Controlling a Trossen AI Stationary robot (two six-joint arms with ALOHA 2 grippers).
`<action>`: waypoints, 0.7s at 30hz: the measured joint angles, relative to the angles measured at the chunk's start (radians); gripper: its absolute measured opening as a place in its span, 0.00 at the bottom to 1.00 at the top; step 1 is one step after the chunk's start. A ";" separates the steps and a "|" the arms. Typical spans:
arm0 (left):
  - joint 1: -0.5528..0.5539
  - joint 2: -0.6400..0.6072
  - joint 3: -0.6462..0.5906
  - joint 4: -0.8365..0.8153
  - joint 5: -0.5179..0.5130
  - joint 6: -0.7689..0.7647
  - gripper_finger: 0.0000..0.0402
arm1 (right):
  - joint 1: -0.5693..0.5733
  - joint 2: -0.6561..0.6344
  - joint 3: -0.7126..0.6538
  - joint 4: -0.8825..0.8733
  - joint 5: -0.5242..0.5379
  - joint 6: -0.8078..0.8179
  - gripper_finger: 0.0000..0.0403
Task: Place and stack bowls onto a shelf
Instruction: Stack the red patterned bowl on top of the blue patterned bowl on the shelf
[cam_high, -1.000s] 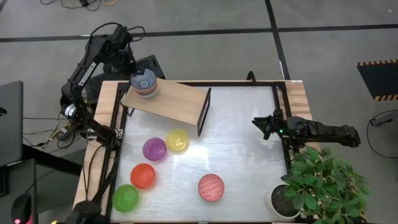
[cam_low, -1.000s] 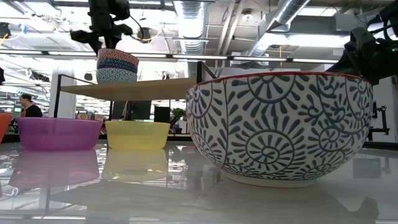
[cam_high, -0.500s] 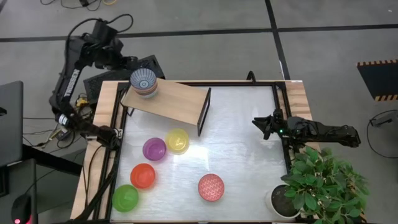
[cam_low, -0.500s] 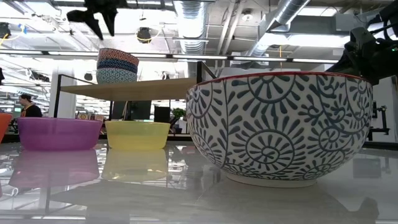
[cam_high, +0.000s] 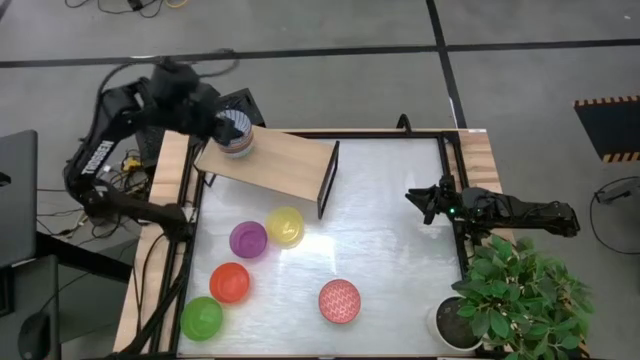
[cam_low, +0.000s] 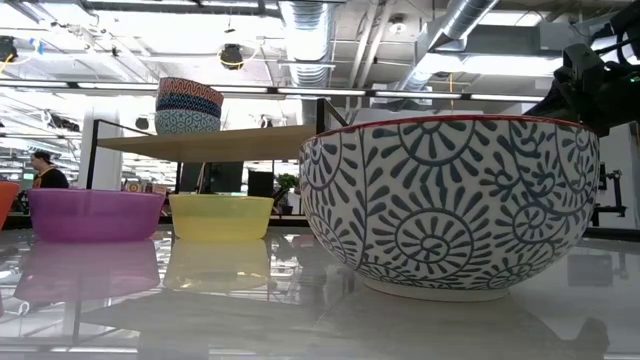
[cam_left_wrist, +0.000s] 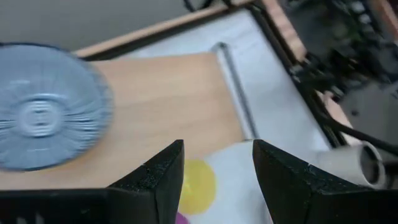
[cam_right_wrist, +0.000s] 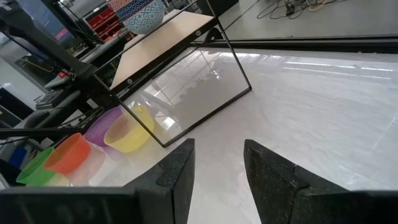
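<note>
The stack of small patterned round bowls (cam_high: 236, 133) is being left at the light wooden shelf's (cam_high: 285, 160) end, risking being knocked off by the empty, parted left pincer (cam_left_wrist: 217, 168) hovering above

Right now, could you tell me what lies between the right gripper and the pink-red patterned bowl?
Nothing: in the high view, only bare tabletop separates the right gripper from the pink-red bowl.
</note>
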 joint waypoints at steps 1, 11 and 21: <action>-0.053 0.009 0.000 0.015 -0.018 -0.020 0.44 | 0.000 0.000 0.000 0.000 0.000 0.000 0.41; -0.482 0.173 0.000 0.191 -0.230 -0.106 0.44 | 0.000 0.000 0.000 0.000 0.000 0.027 0.41; -0.668 0.428 0.000 0.333 -0.266 -0.099 0.44 | 0.000 0.000 0.001 0.000 0.000 0.027 0.41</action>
